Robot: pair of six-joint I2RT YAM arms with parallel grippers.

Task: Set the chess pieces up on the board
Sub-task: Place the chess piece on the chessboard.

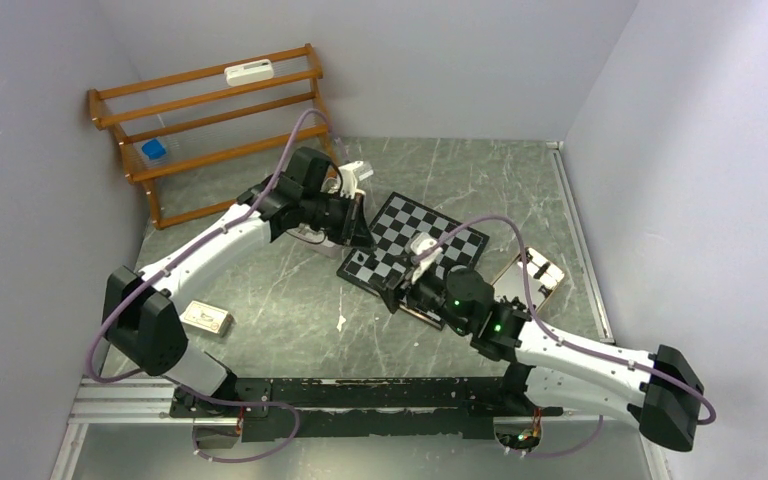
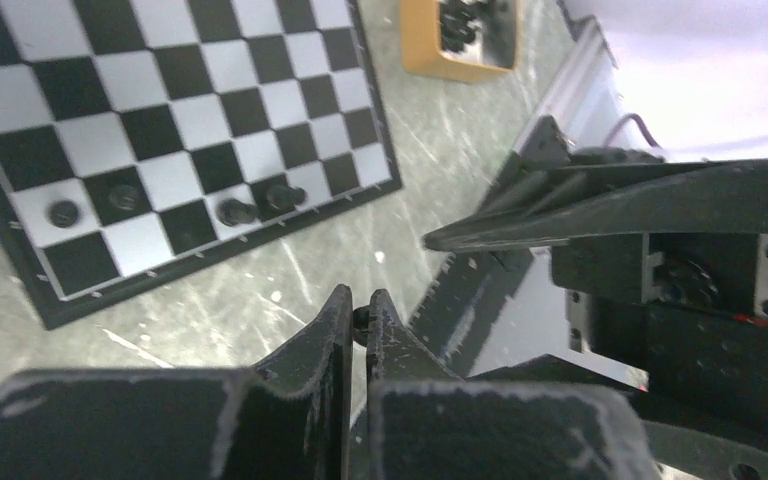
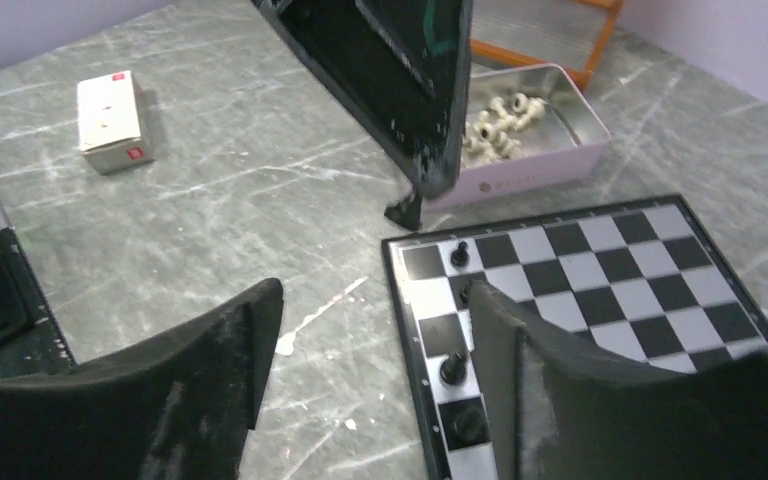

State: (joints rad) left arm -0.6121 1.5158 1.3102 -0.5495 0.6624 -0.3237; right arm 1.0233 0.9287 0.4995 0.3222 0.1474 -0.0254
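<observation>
Chessboard (image 1: 430, 235) sits mid-table from above, with the left gripper (image 1: 358, 238) at its left corner and the right gripper (image 1: 405, 292) at its near edge. At the left wrist, fingers (image 2: 335, 330) pinch what looks like a black piece (image 2: 360, 320). Four others (image 2: 235, 210) stand in the edge row and the row next to it. At the right wrist, the fingers are spread wide and empty. Placing is under way, and the next move needs a free edge square.

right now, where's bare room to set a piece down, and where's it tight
Free: the board squares beyond the four black pieces, and the table between the box and the board. Tight: the pieces' side, with the open right gripper over it and the left gripper at the corner by the tin.
</observation>
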